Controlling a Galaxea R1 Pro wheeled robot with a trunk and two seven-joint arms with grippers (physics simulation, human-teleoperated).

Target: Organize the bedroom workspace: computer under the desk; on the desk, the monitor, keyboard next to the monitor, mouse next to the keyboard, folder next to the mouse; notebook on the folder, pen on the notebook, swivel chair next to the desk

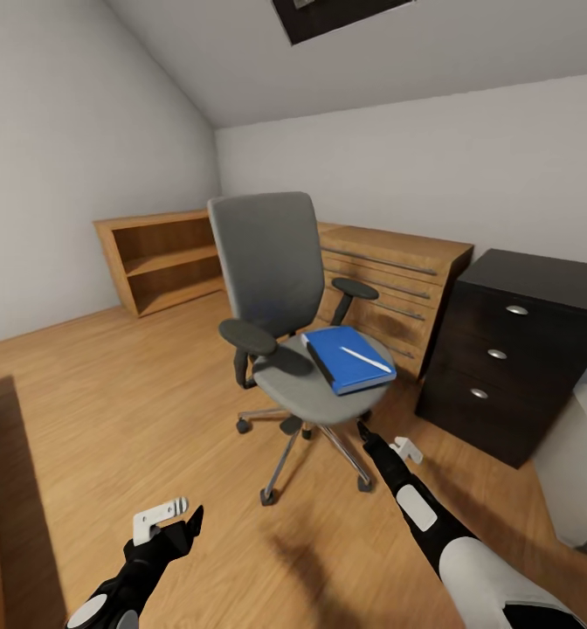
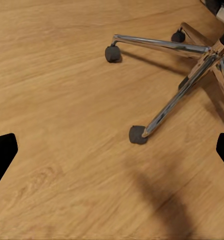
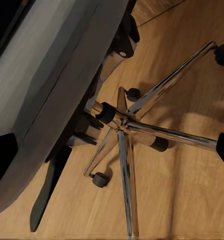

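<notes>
**Nearest: grippers, two.** Left gripper [image 1: 173, 517], low over bare oak plank floor [image 1: 110, 411], nothing between its fingers; in its wrist view the two dark fingertips sit at opposite edges, so the jaws stand wide apart. Right gripper [image 1: 383, 445], reaching toward the underside of the seat, holding nothing; its wrist view likewise shows dark tips at both edges, jaws apart.

**Middle: swivel chair [image 1: 272, 262], one.** Grey back and seat, two black armrests, chrome star base [image 3: 123, 125] on casters (five spokes by my count in the right wrist view).

**On the seat: blue folder [image 1: 346, 358], one,** lying flat toward the seat's front edge, one corner overhanging. **White pen [image 1: 366, 358], one,** resting loose on its cover. A darker layer shows at the folder's edge (possibly the notebook; cannot tell).

**Far: furniture.** Dark drawer unit [image 1: 512, 349], one, three silver knobs. Low oak cabinet [image 1: 398, 279], one, behind the chair. Oak open shelf [image 1: 158, 258], one, against the left wall. Skylight [image 1: 337, 13], one.

**Hazards, judged.**
- The right gripper is close under the seat; a nudge could roll the chair away on its casters or spin it.
- Any jolt or tilt would likely send the pen rolling off the folder onto the floor.
- The folder, overhanging, could slide off if gripped at one corner only.
</notes>
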